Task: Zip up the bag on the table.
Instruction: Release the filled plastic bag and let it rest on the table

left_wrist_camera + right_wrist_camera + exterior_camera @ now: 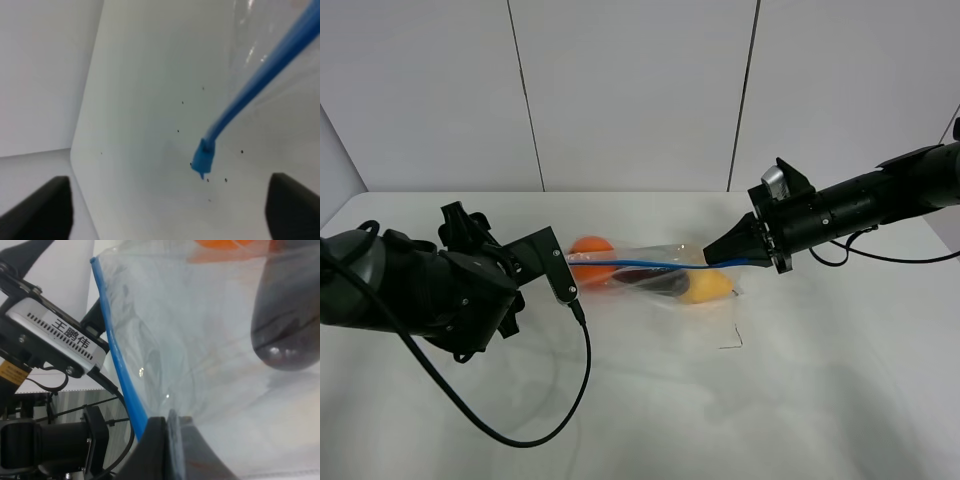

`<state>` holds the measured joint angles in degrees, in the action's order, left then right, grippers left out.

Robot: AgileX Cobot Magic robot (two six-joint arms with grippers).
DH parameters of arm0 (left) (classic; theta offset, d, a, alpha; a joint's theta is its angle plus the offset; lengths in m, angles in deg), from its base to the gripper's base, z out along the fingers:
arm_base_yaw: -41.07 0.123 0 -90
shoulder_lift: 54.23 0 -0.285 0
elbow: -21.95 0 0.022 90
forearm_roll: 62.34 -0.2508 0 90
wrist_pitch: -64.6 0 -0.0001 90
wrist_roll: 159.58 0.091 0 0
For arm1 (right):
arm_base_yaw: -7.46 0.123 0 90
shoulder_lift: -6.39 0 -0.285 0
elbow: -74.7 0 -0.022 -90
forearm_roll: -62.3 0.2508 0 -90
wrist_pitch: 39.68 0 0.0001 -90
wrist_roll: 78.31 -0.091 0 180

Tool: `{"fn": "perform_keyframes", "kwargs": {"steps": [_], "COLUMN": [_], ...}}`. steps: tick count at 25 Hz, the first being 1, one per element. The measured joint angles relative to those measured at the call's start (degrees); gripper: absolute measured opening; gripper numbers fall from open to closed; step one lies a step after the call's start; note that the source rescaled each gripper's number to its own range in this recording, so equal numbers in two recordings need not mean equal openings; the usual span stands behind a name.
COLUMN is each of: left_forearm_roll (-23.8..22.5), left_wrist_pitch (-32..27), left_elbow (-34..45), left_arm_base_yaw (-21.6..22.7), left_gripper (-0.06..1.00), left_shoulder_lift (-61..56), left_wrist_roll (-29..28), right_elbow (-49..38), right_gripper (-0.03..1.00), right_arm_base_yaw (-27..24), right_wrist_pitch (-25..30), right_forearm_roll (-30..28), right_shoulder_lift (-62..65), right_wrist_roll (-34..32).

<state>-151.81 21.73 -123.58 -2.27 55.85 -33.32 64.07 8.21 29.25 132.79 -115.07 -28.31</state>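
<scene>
**Exterior high view.** The bag is found on the table, about midway between its left and right edges and nearer the far edge than the near one. An orange fruit, a purple fruit and a yellow fruit are seen through the clear film. The blue zip strip is drawn out in a line between the two grippers. The right gripper is clamped on the bag's end at the strip. The left gripper is placed at the opposite end.

**Left wrist view.** The fingers are seen spread wide with nothing gripped. The strip's blue end piece, possibly a slider, lies between them untouched.

**Right wrist view.** Film is pinched between the closed jaws just beside the strip. A white module on the other arm carries a label read as "王鹏伟". A yellow sticker below it cannot be read.

**Handling (judged).** The film is taken to be thin, limp and slippery. The fruit adds weight and may roll. The stiffer zip strip is the preferred hold: one end anchored, the other pinched and run along.
</scene>
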Motion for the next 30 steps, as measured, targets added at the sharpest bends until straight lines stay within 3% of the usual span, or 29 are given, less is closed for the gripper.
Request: {"fn": "perform_keyframes", "kwargs": {"steps": [6,21,25,30], "left_forearm_roll": [1.7,3.3,9.3,24.2], "left_wrist_pitch": [-0.1,-4.3,-3.6,-0.7], "left_elbow": [0.0,0.0,-2.6,-8.6], "left_arm_base_yaw": [0.0,0.0,2.1,10.2], "left_gripper": [0.97,0.99,0.99,0.99], "left_shoulder_lift": [0.0,-1.5,-5.0,-7.9], "left_wrist_roll": [-0.2,0.4,2.6,13.0], "right_elbow": [0.0,0.0,0.0,0.0], "right_gripper": [0.0,0.0,0.0,0.0], "right_arm_base_yaw": [0.0,0.0,0.0,0.0], "right_wrist_pitch": [0.0,0.0,0.0,0.0], "right_forearm_roll": [0.0,0.0,0.0,0.0], "right_shoulder_lift": [0.0,0.0,0.0,0.0], "right_wrist_roll": [0.0,0.0,0.1,0.1]}}
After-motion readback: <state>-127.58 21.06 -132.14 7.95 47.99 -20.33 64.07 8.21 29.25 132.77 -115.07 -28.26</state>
